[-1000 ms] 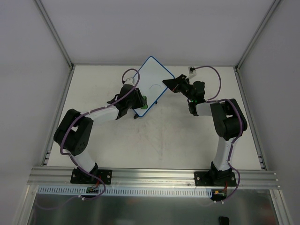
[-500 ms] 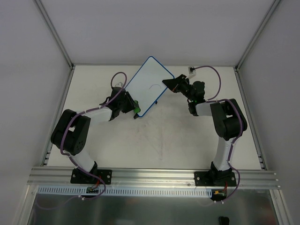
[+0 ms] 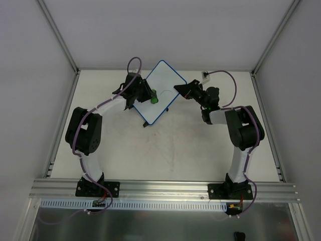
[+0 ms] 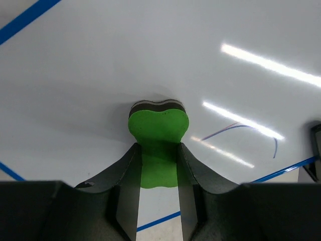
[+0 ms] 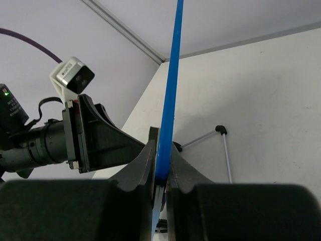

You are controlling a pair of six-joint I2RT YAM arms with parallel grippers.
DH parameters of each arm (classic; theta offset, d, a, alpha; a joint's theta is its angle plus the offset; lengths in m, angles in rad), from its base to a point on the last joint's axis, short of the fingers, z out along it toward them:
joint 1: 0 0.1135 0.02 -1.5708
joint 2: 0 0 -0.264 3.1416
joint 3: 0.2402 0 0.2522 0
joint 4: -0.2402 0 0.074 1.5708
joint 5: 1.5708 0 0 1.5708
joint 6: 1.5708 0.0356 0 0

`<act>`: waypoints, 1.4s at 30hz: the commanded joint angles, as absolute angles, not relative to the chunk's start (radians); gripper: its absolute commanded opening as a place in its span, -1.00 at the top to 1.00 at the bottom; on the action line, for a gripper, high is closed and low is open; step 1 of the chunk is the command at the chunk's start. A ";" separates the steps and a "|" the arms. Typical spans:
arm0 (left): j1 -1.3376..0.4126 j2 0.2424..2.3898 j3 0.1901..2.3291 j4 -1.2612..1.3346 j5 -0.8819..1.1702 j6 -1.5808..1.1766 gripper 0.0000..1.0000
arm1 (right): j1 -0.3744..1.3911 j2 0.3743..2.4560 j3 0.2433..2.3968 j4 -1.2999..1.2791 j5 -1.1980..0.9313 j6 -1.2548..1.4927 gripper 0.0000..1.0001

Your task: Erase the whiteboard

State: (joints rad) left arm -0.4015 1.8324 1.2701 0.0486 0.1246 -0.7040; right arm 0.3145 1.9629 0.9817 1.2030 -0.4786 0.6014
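Observation:
The whiteboard stands tilted at the back middle of the table, its blue rim seen edge-on in the right wrist view. My right gripper is shut on that rim at the board's right edge. My left gripper is shut on a green eraser, whose dark felt face presses against the white surface. A thin blue pen curve lies just right of the eraser.
The board's thin wire foot rests on the table behind it. A small white camera with a purple cable sits on my right arm's wrist. White walls and metal posts enclose the table, and an aluminium rail runs along the near edge.
My left gripper carried the eraser down-left to the board's lower corner, then back up onto the middle of the board. The right gripper and the board have stayed put.

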 commanded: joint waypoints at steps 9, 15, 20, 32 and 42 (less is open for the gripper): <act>-0.578 1.990 1.563 0.005 0.160 -0.611 1.00 | 0.338 1.939 0.970 1.299 -0.552 0.561 1.00; -0.584 1.977 1.548 -0.028 0.183 -0.529 1.00 | 0.330 1.950 0.986 1.296 -0.574 0.578 1.00; -0.575 1.956 1.549 -0.057 0.190 -0.468 1.00 | 0.331 1.941 0.974 1.298 -0.568 0.572 1.00; -0.523 1.881 1.372 -0.114 -0.213 -0.503 1.00 | 0.331 1.940 0.969 1.304 -0.563 0.574 1.00; -0.486 1.881 1.414 -0.107 -0.045 -0.477 1.00 | 0.330 1.944 0.973 1.307 -0.568 0.578 1.00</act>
State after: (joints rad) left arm -0.4709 1.8484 1.3575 -0.0631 -0.1127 -0.5255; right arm 0.3092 1.9629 0.9703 1.2175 -0.4831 0.6132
